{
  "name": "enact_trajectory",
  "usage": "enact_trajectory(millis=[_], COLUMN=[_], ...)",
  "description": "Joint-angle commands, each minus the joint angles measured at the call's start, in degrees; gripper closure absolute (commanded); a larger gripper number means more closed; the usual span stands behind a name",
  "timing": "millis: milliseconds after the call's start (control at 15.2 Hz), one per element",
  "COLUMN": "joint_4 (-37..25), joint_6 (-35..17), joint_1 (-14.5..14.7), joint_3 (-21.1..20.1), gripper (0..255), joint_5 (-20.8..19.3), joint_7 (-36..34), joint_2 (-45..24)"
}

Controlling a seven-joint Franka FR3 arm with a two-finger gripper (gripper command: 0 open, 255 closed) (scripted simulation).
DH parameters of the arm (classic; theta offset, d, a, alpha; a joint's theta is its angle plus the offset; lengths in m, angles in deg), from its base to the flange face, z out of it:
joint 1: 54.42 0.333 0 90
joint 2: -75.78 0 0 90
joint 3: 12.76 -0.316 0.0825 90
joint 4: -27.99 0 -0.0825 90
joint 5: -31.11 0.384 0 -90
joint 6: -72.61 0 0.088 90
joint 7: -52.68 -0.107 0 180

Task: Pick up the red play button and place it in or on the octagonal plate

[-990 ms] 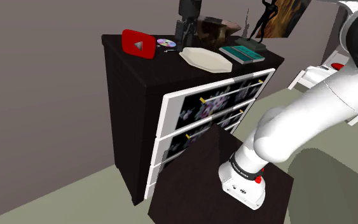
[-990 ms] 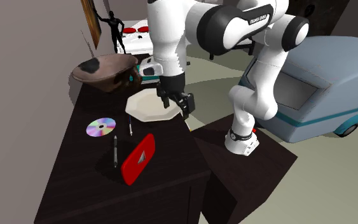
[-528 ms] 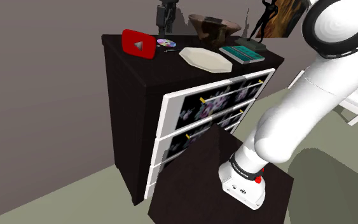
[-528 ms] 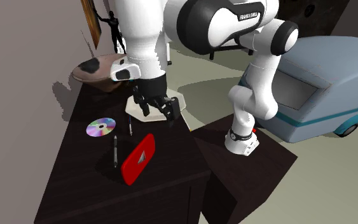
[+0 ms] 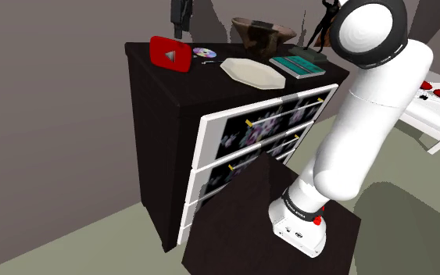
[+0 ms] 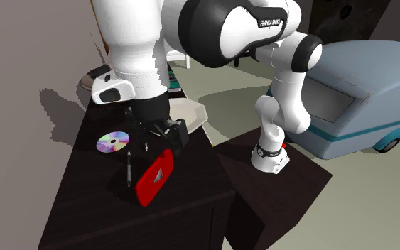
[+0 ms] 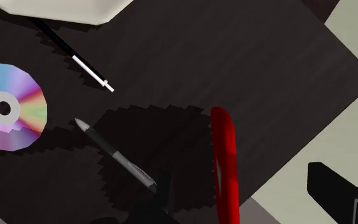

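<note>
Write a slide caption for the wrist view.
Open gripper straddles the red play button on the dark dresser, beside a pen and disc.

The shoulder view looks down from beside the stand [image 5: 234,234], lower right, toward the dresser [image 5: 163,133] at upper left. The second exterior view faces the arm [image 6: 290,92] from the dresser's play-button end, nearer. The wrist view hangs close above its top. All share the disc [image 7: 25,108] and red play button [image 7: 224,165].
</note>
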Motion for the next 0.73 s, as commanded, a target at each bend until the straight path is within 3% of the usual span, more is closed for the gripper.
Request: enact_trajectory(millis=[0,264,660], joint_4=[2.0,6.3,6.3], joint_6=[-1.7,-4.9,-4.9], joint_1=[0.0,0.0,0.0], joint_3=[0.0,0.0,0.0], gripper=[0,0,0], joint_5=[0.0,0.0,0.0], joint_7=[0.0,0.0,0.0], joint_2=[0.4,1.5,1.5])
